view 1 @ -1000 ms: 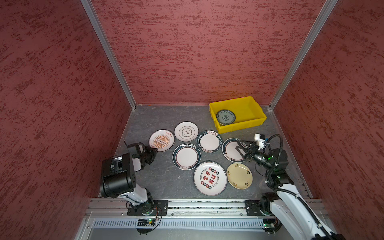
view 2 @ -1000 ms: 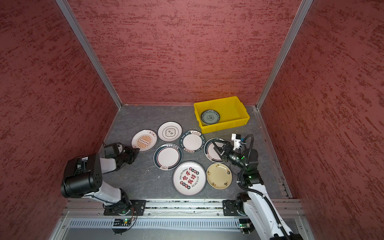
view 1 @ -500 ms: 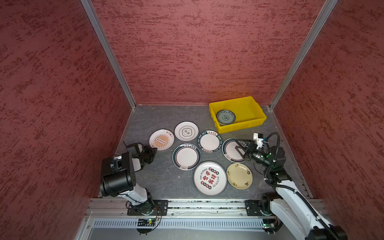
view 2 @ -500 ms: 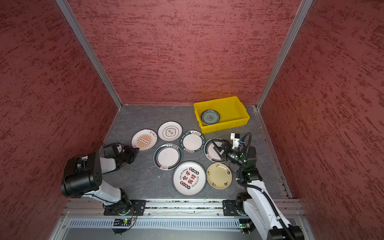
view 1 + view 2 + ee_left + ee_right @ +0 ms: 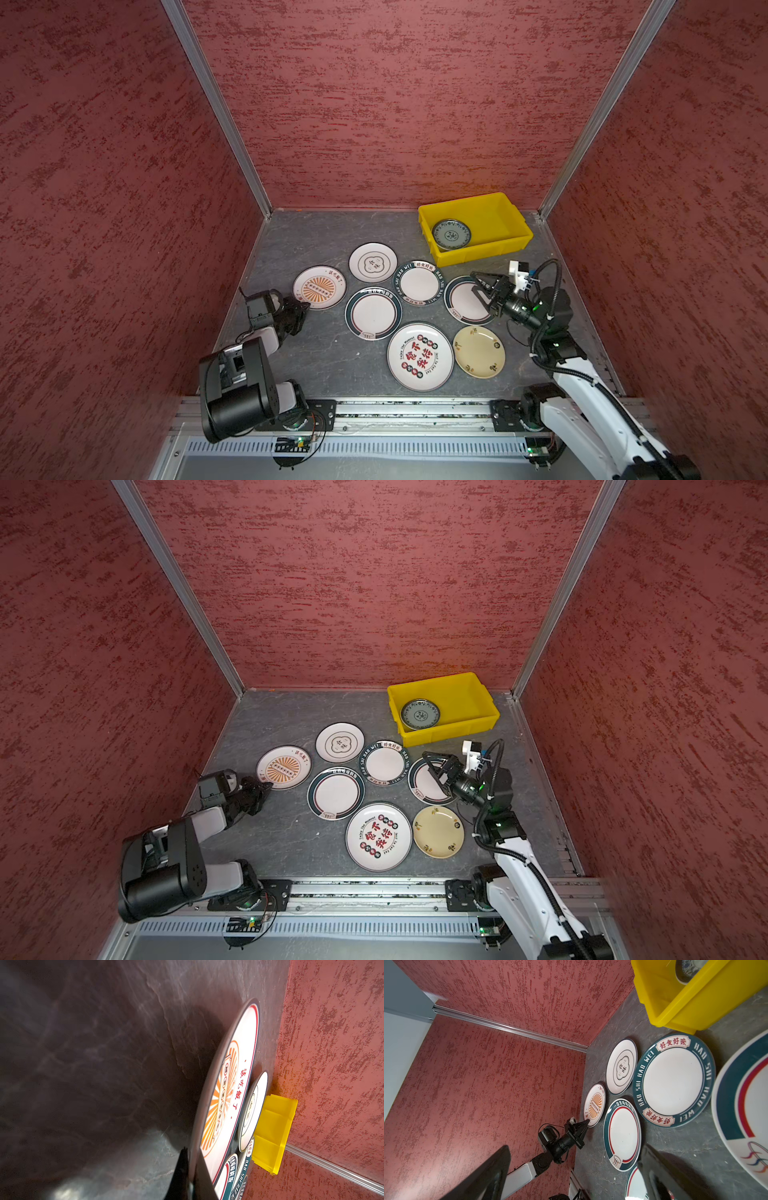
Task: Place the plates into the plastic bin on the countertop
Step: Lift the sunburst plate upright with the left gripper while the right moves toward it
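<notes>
Closing since a second ago, the left gripper [image 5: 302, 306] has drawn back a little with the sunburst plate [image 5: 320, 287] and now pinches its near rim, one dark finger [image 5: 182, 1167] under the edge and the other above it. The right gripper [image 5: 478, 289] has barely shifted: its jaws gape fully and hold nothing, poised over a green-rimmed plate [image 5: 463, 303]. No other plate has moved. On the far right of the countertop [image 5: 324, 361], close to the back wall, the plastic bin [image 5: 486, 251] holds only the blue-green plate [image 5: 451, 235] in its left half, so its right half is free. Seven plates lie outside it in a tight cluster, several with rims touching or overlapping. Bare slab lies in front of the left arm and along the back wall. The lettered plate [image 5: 672, 1080] reads "HAO SHI HAO WEI" around its green band, with 好食好味 in two cream panels. The sunburst plate carries red Chinese characters, and the large plate [image 5: 419, 356] has bold red and black ones.
</notes>
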